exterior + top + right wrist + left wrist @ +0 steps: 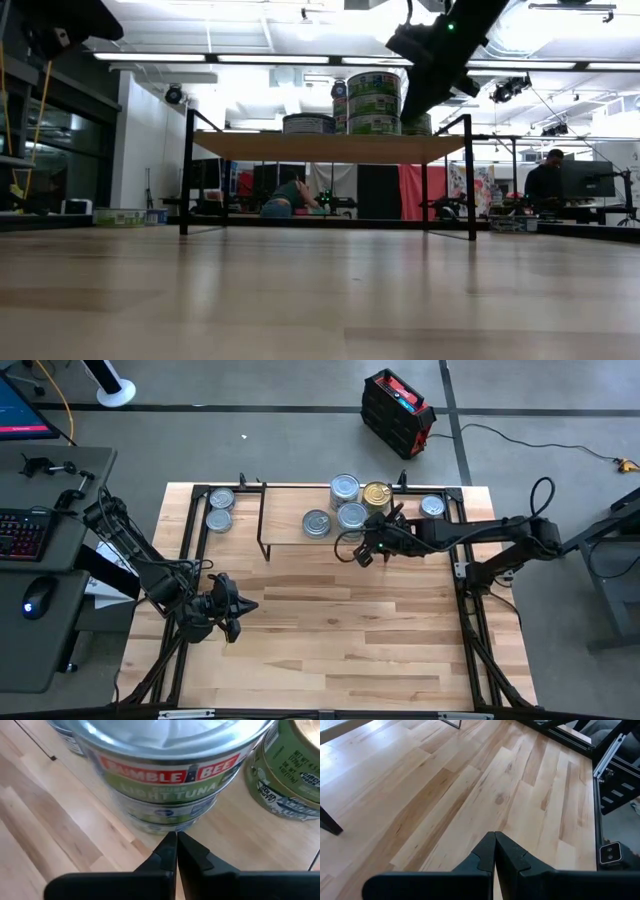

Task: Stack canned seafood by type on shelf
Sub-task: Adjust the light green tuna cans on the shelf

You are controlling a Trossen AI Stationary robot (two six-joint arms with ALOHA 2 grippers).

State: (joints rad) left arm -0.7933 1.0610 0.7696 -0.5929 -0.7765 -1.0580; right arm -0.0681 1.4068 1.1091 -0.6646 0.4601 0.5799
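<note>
Where pinched fingers (176, 851) point: tuna stack (170, 775).

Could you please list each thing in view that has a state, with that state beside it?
Right pincer: shut, empty, just in front of the tuna stack.
Left pincer: shut, empty, over bare tabletop.
Tuna stack: upright on the shelf, tins piled one on another.
Gold tin: upright on the shelf, beside the stack.
Two tins: on the table left of the shelf, not yet shelved.
Single tin: on the table right of the shelf.
</note>
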